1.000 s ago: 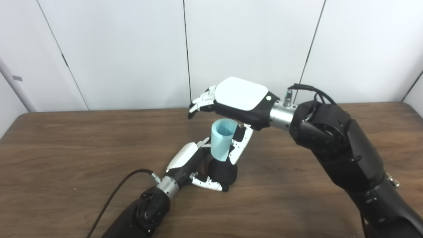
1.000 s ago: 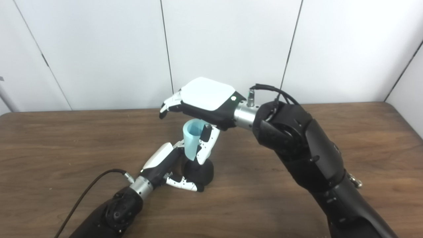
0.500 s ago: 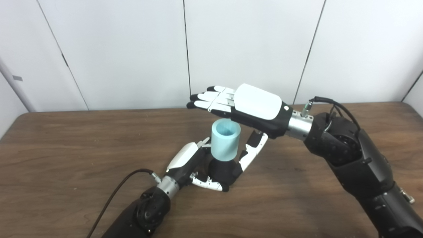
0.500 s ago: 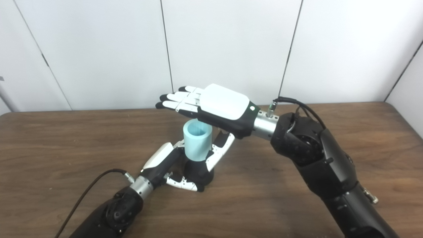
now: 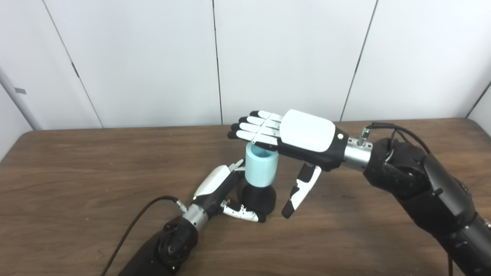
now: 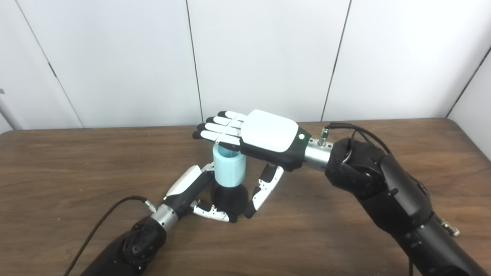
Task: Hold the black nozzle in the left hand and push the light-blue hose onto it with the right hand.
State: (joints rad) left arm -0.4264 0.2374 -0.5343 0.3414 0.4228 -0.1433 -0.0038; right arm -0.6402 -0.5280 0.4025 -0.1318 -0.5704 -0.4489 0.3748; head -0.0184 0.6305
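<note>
1. Standing upright near the middle of a brown wooden table point(image 5: 76, 172) is one black nozzle point(image 5: 259, 199), with one short light-blue hose point(image 5: 261, 168) seated on top of it.
2. One left hand point(image 5: 222, 188) lies low on the table and grasps the nozzle's rounded base; its thumb curls around the front of the base.
3. One right hand point(image 5: 295, 134) lies flat, palm down, over the hose. Its fingers point(image 5: 253, 128) are straight and spread across the hose's open top, holding nothing; its thumb hangs down beside the nozzle.
4. The hose is a hollow tube. A little of its blue inner wall shows beneath the fingers, and what lies inside cannot be told.
5. In the left eye view, the right thumb is clearly apart from the nozzle, with bare table between them. In the right eye view, the thumb tip appears just beside the base.
6. One black cable point(image 6: 103, 214) runs from the left wrist.
</note>
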